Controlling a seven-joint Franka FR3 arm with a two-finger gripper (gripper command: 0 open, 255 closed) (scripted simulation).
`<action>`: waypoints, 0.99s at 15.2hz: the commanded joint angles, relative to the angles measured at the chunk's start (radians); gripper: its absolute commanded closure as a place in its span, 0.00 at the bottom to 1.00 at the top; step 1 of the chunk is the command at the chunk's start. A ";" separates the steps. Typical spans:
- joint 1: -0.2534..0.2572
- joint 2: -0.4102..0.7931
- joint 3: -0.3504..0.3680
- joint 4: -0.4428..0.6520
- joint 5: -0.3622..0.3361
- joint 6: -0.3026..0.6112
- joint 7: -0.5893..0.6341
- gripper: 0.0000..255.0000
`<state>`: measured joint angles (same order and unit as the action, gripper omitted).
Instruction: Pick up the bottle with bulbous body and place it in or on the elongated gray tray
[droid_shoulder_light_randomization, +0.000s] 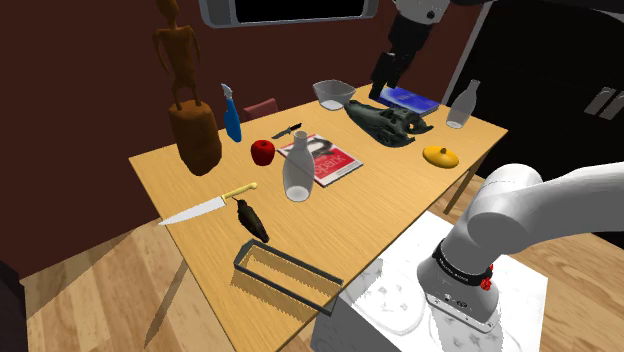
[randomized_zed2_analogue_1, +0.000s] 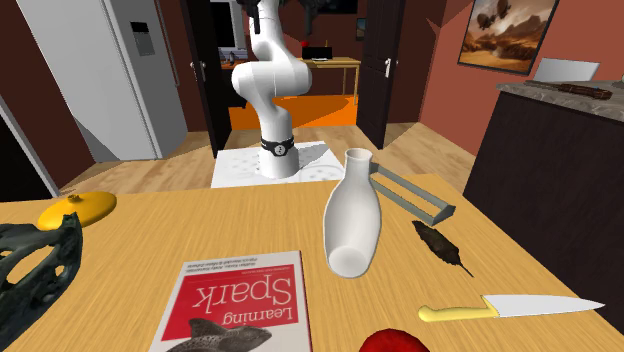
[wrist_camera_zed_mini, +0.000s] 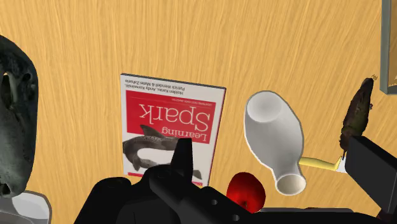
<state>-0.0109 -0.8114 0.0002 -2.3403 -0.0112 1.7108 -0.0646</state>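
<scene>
The book (randomized_zed2_analogue_1: 235, 305) carries the title "Learning Spark" in white letters on the red band of its cover. It reads upside down in both the second exterior view and the wrist view. A line of small print along that band's edge is too fine to read.

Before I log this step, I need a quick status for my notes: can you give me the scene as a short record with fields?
target: white bottle, upright on the table, beside the red book
goal: gray tray, at the table edge near the stand, apart from the bottle
arm: gripper high above the table, fingers open, holding nothing
nearby: knife, apple
progress: bottle not yet picked up
</scene>
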 joint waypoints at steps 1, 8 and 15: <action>0.000 0.000 0.000 0.000 0.000 0.000 0.000 0.00; 0.010 0.183 0.063 -0.035 0.028 0.207 0.083 0.00; 0.014 0.413 0.122 -0.002 0.032 0.394 0.168 0.00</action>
<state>0.0021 -0.4239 0.1147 -2.3418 0.0212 2.0794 0.0909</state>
